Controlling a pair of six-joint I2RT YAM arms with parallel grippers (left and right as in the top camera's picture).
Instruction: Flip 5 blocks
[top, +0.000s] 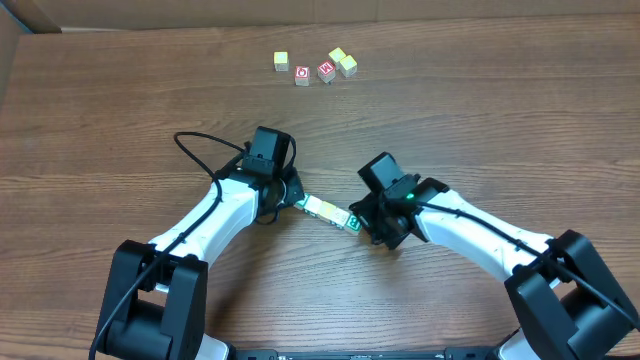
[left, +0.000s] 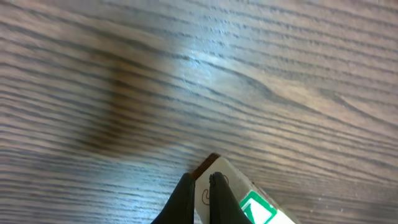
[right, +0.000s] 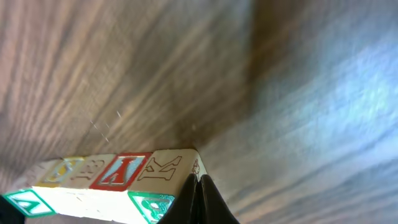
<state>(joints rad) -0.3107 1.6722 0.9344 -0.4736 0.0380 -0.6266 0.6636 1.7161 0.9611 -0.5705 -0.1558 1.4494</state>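
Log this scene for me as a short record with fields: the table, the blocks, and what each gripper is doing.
surface: brown wood-grain table
centre: line of small wooden alphabet cubes, end to end, with green, red and pale faces showing
left gripper: shut, tip at one end of the line
right gripper: shut, tip at the other end
far side: five loose small wooden cubes, two red-faced, three pale yellow
line lifted or resting: cannot tell
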